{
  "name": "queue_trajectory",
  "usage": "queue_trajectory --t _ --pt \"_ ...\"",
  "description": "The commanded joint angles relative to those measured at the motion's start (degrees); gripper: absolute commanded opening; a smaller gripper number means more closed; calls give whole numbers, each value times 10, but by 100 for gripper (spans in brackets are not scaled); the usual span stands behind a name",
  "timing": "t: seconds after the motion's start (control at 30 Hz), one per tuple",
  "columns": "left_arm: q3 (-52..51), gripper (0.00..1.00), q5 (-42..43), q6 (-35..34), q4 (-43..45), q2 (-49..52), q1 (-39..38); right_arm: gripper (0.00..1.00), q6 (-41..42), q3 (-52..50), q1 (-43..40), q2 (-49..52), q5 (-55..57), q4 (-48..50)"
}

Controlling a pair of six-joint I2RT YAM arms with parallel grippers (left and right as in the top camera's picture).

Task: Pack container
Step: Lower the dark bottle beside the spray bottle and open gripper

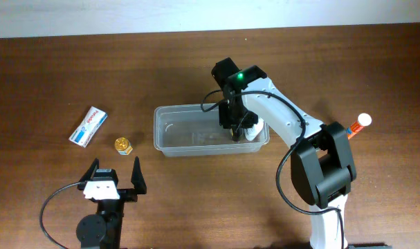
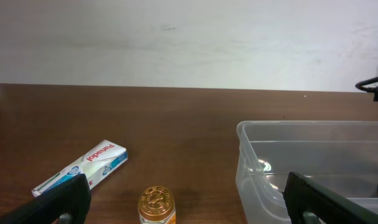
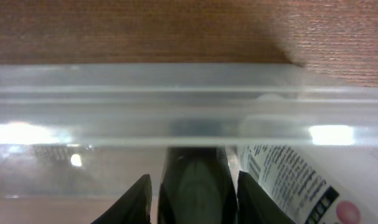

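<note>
Closest to the right wrist lens: a dark item point(image 3: 192, 186), upright, sitting between the 2 fingers of the right claw point(image 1: 235, 130). Thin pale slivers show on either side of it, but I cannot tell if the claw is pinching it or standing just off it. A white labelled bottle point(image 3: 288, 186) lies just beside it on the right, tilted.

Both are inside the container point(image 1: 169, 114). It sits mid-table with its long axis running left to right. The right claw reaches straight down into its right end.

The left claw point(image 1: 115, 163) is spread wide and holds nothing. It is parked near the front edge of the table, pointing straight ahead, to the left of the container.

3 loose things are outside the tub:
- A gold-lidded jar point(image 1: 123, 144) is just ahead of the left claw, between it and the container's left end.
- A white and blue box point(image 1: 88, 126) is further left, lying at a slant.
- An orange marker point(image 1: 358, 126) with a white cap is out to the right, past the right arm's elbow.

Judgement: this is the drop-off of the dark item. The key relation is that the claw is inside the walls, so its way out is straight up. After that, the jar and box are nearer the left arm and the marker is nearer the right.
</note>
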Motion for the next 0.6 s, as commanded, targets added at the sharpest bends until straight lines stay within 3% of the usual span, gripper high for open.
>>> queue_trajectory --t 0.0,0.27,0.57 --pt "-3 99 -4 11 -2 -3 3 37 -10 38 0 -5 -12 -14" --pt "-3 99 -4 11 -2 -3 3 41 -49 111 0 -39 -40 -68" --pt "-3 99 -4 11 -2 -3 3 46 -64 281 -5 -59 -28 -202"
